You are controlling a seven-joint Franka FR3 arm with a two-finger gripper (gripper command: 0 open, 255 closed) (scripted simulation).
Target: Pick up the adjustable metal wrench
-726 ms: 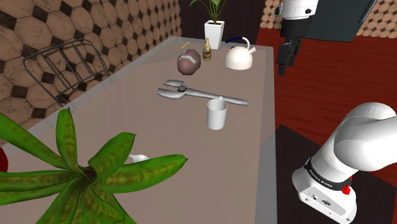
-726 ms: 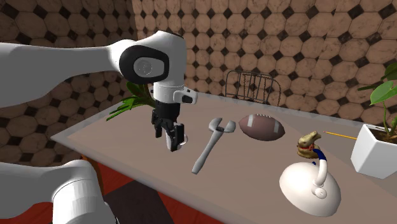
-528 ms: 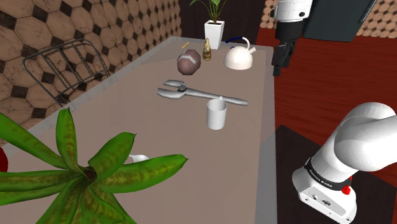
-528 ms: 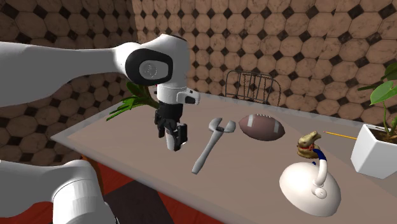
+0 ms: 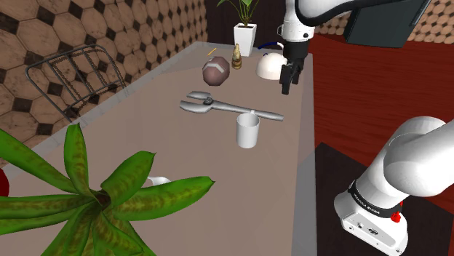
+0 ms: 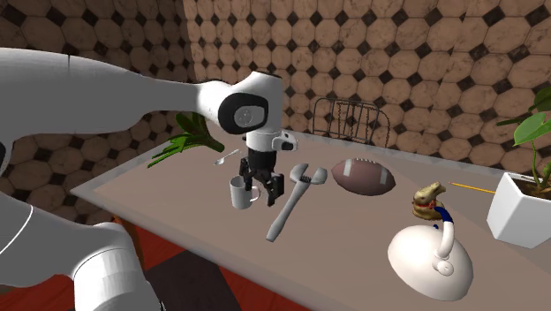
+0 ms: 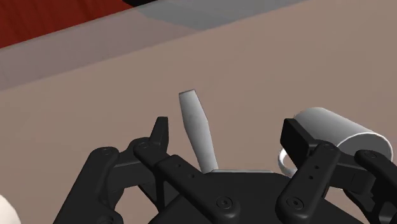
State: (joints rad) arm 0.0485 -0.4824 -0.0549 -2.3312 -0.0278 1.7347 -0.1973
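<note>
Progress, as we judge it, reaches no further than the approach: the wrench (image 5: pixel 231 108) lies flat on the table (image 5: pixel 156 138), untouched, its handle end pointing to the shoulder view's right just beyond the white mug (image 5: pixel 248 131) and its head nearer the football (image 5: pixel 216 71). We see the gripper (image 7: pixel 227 130) hang above that handle end with its fingers spread wide, the handle's tip showing in the gap between them and touching neither. What is left, in our view, is the whole grasp: lowering clear of the mug, closing on the handle and lifting.
</note>
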